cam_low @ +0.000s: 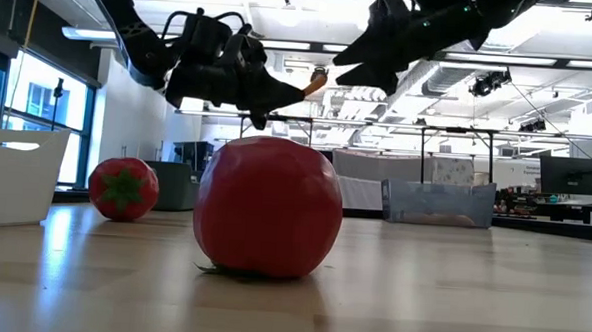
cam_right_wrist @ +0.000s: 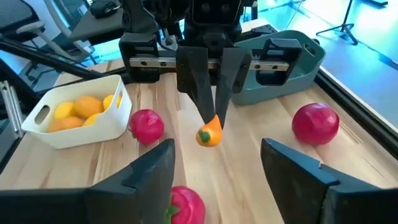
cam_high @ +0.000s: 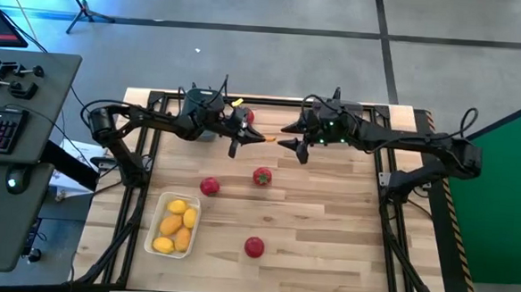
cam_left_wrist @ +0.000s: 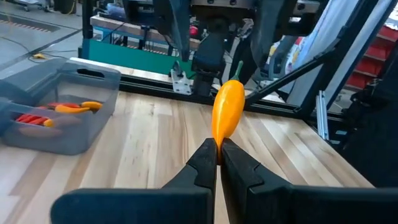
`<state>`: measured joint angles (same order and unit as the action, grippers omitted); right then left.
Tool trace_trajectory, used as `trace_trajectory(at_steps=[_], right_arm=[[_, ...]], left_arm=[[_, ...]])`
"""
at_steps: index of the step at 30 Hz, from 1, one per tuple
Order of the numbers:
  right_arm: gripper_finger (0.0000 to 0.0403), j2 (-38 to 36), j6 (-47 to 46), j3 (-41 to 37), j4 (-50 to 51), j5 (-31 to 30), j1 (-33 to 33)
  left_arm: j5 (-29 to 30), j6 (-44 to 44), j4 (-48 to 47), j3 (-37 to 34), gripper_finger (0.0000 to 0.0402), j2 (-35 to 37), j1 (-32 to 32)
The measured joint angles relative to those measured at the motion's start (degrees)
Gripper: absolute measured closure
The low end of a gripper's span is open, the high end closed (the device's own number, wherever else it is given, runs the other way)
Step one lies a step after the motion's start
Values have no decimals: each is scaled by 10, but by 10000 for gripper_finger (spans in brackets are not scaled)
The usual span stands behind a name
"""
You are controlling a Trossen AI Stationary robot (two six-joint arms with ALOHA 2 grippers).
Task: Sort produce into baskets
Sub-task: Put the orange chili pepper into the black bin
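On the left of the counter [cam_high: 327,230], toward its front, the white tray [cam_high: 160,221] holds the lemons [cam_high: 176,224]. Farther back, the left gripper [cam_high: 239,142] hangs above the wood, its fingers pinched together on the tip of an orange pepper [cam_high: 265,138], which sticks out toward the other arm. The blue-grey bin [cam_right_wrist: 283,62] sits at the back edge behind the left arm. Four tomatoes lie loose on the boards: one [cam_high: 209,186] just right of the tray, one [cam_high: 262,176] near the middle below the two grippers, one [cam_high: 253,247] nearer the front, and one at the back by the left gripper. The right gripper [cam_high: 294,145] faces the pepper from the right, its fingers spread apart and holding nothing, just short of the pepper. The smoky grey bin [cam_left_wrist: 59,109], at the back on the right, holds a few red and orange peppers [cam_left_wrist: 56,112].
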<state>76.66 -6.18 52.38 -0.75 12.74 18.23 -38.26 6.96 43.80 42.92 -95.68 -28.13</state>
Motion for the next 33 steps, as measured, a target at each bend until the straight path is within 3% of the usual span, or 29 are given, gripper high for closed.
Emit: trace_trajectory(at_steps=[6, 13, 18, 26, 33], right_arm=[[145, 15, 2, 0, -27, -3, -13], [153, 30, 4, 0, -66, 0, -23], [215, 30, -11, 0, -66, 0, -23], [385, 29, 24, 0, -68, -18, -23], [374, 23, 32, 0, -54, -32, -18]], left_arm=[[1, 18, 28, 0, 401, 0, 8], [1, 20, 28, 13, 401, 0, 28], [26, 19, 28, 16, 401, 0, 28], [45, 19, 22, 16, 401, 0, 28], [78, -2, -3, 16, 369, 0, 29]])
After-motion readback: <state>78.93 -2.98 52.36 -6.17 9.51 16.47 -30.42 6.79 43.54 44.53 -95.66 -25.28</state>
